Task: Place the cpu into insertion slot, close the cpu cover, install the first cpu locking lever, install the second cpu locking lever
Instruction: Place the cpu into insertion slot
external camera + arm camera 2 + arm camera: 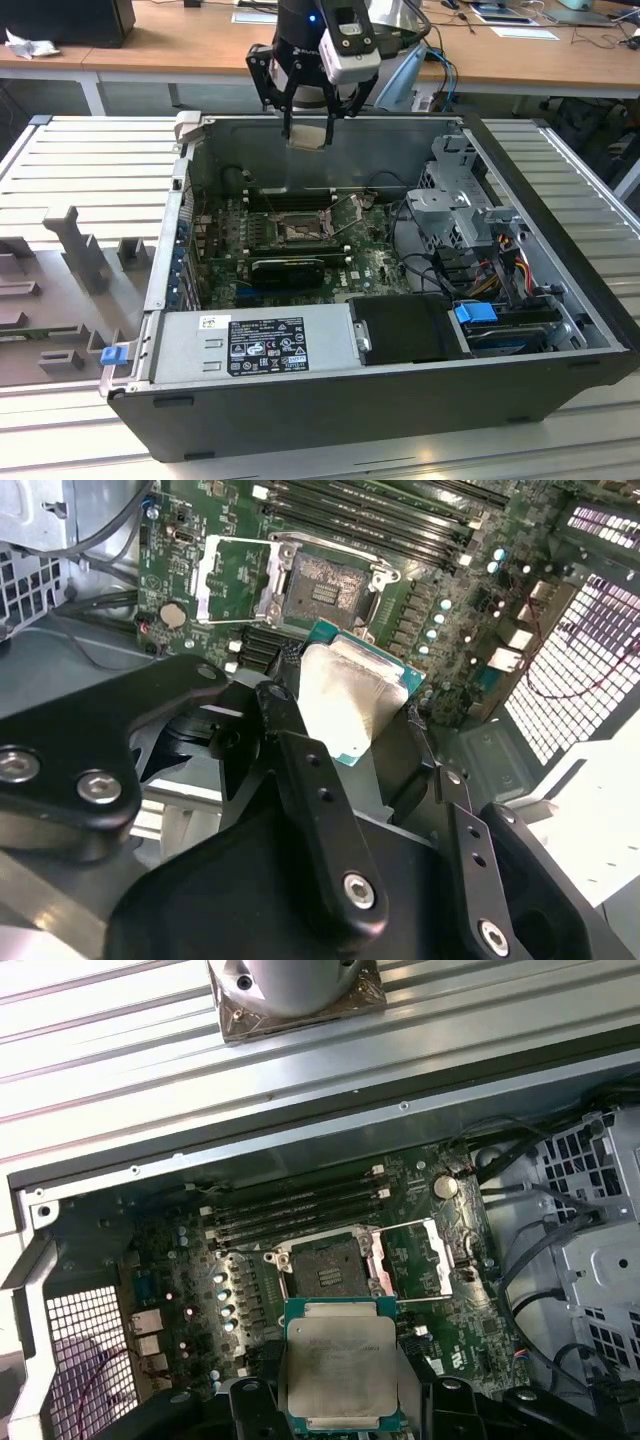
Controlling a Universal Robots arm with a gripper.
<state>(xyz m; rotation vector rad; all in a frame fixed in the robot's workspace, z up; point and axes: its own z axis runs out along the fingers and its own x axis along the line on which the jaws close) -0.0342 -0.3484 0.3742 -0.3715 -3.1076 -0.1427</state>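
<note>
The gripper (308, 128) pinches the chip (340, 1365) by two opposite edges, high over the computer case (400, 400), near its back wall. Below, the socket (325, 1265) lies bare with the cover (446, 1260) flipped open beside it. To seat the chip well, square its corners to the socket, keep it level and lower it straight.

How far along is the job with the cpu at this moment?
The pick-up is finished. The gripper holds the cpu above the open case. The insertion slot is empty and the cpu cover stands open, so placing, closing and locking all remain.
</note>
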